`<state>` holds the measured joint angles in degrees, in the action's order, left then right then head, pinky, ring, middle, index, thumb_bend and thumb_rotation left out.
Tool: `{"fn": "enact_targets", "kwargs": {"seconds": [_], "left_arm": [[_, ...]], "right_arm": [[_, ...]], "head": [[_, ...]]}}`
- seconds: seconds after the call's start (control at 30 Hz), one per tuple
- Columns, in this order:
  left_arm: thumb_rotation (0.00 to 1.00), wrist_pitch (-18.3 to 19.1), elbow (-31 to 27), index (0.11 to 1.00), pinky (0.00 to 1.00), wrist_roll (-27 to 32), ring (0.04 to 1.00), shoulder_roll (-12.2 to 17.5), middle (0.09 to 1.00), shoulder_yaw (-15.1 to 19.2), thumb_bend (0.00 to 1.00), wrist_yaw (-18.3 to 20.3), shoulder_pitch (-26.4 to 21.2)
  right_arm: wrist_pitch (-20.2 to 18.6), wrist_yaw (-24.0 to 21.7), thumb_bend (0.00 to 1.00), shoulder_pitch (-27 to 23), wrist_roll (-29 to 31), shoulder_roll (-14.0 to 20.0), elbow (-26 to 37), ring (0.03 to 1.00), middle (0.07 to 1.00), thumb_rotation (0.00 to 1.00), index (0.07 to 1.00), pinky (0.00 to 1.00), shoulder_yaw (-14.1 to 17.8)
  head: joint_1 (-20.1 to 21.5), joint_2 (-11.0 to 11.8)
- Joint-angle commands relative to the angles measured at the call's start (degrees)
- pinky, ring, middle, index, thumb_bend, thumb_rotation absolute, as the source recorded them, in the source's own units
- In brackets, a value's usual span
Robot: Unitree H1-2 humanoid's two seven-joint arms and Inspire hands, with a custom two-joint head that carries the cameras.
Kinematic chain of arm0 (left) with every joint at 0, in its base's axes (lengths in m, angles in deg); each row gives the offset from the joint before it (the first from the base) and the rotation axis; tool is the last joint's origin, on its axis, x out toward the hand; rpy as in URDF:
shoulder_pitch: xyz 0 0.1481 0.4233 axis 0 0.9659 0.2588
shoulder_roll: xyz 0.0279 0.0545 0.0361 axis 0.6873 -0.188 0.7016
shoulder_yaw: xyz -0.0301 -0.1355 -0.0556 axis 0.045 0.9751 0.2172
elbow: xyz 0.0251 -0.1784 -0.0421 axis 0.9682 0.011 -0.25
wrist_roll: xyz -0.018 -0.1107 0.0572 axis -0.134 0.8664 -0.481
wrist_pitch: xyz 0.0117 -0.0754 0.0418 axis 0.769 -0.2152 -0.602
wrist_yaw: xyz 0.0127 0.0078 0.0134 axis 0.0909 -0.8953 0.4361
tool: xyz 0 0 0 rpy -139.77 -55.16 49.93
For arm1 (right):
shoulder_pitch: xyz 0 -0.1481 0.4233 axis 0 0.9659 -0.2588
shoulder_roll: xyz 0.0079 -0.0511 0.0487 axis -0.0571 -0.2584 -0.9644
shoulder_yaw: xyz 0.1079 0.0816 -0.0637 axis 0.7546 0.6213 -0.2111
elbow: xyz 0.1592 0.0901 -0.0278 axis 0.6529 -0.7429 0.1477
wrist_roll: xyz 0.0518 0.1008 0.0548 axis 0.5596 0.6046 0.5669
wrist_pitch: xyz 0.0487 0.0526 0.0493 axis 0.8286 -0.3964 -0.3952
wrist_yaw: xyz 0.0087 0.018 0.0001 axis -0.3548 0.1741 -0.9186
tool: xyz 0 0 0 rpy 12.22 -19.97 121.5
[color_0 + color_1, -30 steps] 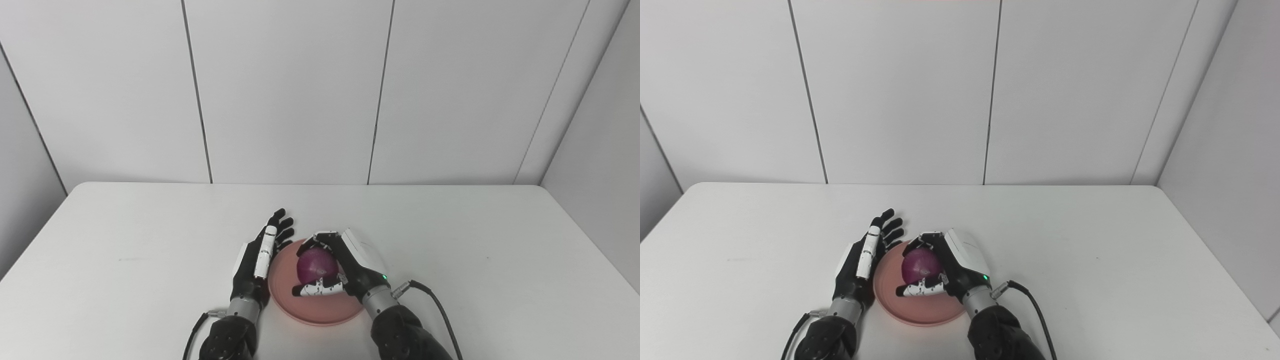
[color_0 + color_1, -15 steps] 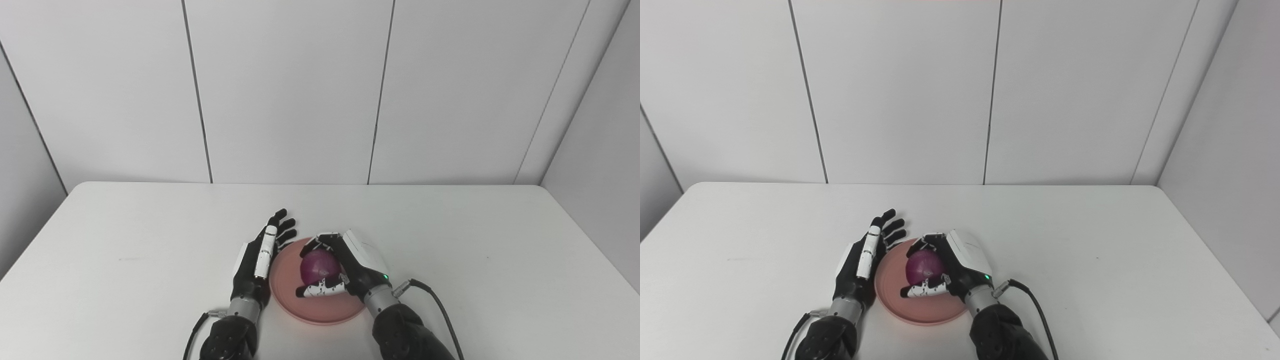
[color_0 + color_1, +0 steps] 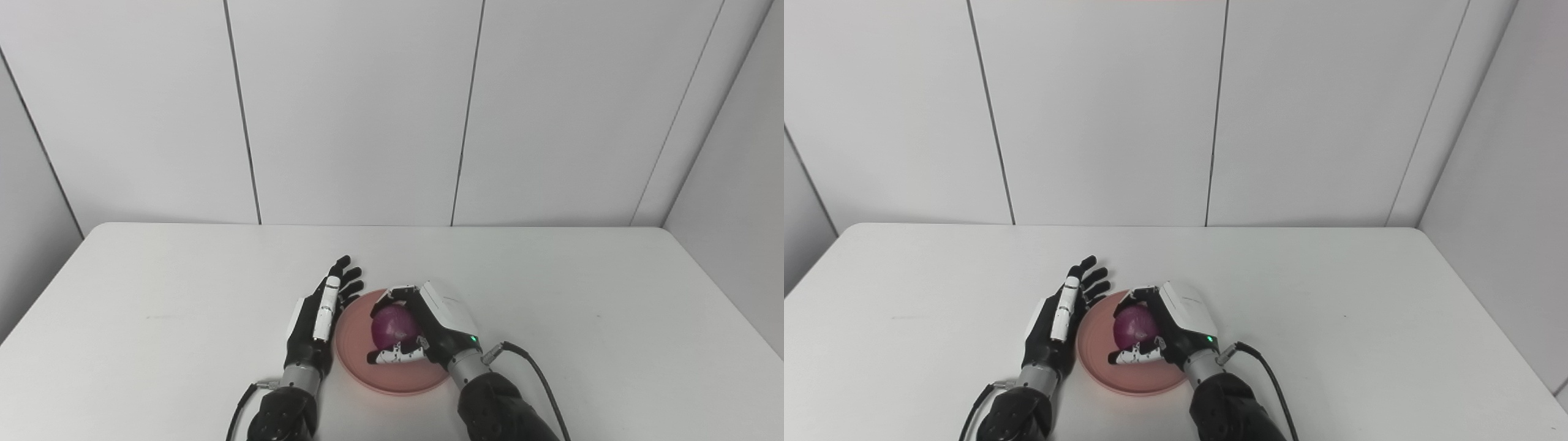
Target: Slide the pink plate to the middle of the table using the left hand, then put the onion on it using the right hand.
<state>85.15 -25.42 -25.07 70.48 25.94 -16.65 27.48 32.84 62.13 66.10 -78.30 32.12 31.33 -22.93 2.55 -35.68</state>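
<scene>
The pink plate (image 3: 358, 334) lies on the white table near the front, about mid-width. My right hand (image 3: 429, 327) is shut on the purple onion (image 3: 395, 326) and holds it over the plate, fingers and thumb wrapped around it; I cannot tell whether the onion touches the plate. My left hand (image 3: 318, 315) is open with fingers straight, standing on its side along the plate's left rim. In the right eye view the plate (image 3: 1096, 343), the onion (image 3: 1133, 324), the right hand (image 3: 1176, 327) and the left hand (image 3: 1059, 315) show the same arrangement.
The white table (image 3: 551, 294) stretches to both sides and back to the panelled wall. A black cable (image 3: 533, 367) runs from my right wrist toward the front edge. Another cable (image 3: 239, 404) hangs at my left wrist.
The plate, the onion and my right hand have shifted a little to the right. The left hand stays against the plate's left rim, not moving.
</scene>
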Motion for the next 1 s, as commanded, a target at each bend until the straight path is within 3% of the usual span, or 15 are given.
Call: {"fn": "enact_targets", "kwargs": {"seconds": [0.0, 0.13, 0.43, 0.97], "left_arm": [[1.00, 1.71, 0.07, 0.884, 0.87, -0.59, 0.859, -0.14, 0.876, -0.38, 0.50, -0.22, 0.01], [1.00, 1.92, -0.04, 0.879, 0.88, -0.67, 0.861, -0.20, 0.874, -0.31, 0.51, -0.42, 0.04], [1.00, 2.51, -0.17, 0.875, 0.88, -1.35, 0.857, -0.47, 0.868, -0.19, 0.50, -1.05, 0.01], [1.00, 0.76, 0.82, 0.894, 0.88, -1.77, 0.862, 0.19, 0.877, -0.60, 0.50, -0.37, -0.39]], "right_arm": [[2.93, 0.87, 0.76, -1.60, -0.63, 0.75, 1.46, 0.724, 0.726, 0.21, 0.713, 0.72, -0.11], [3.05, 1.04, 0.81, -1.22, -0.70, 0.98, 2.70, 0.761, 0.761, 0.37, 0.788, 0.77, -0.44], [2.50, 0.95, 0.86, -0.58, -0.75, 1.04, 4.62, 0.803, 0.811, 0.51, 0.839, 0.79, -0.39], [2.60, 0.71, 0.91, -0.13, 0.54, 1.80, 8.29, 0.825, 0.828, 0.61, 0.849, 0.79, 1.20]], "head": [[-0.06, 0.04], [-0.06, 0.12], [-0.06, 0.09], [-0.25, 0.27]]}}
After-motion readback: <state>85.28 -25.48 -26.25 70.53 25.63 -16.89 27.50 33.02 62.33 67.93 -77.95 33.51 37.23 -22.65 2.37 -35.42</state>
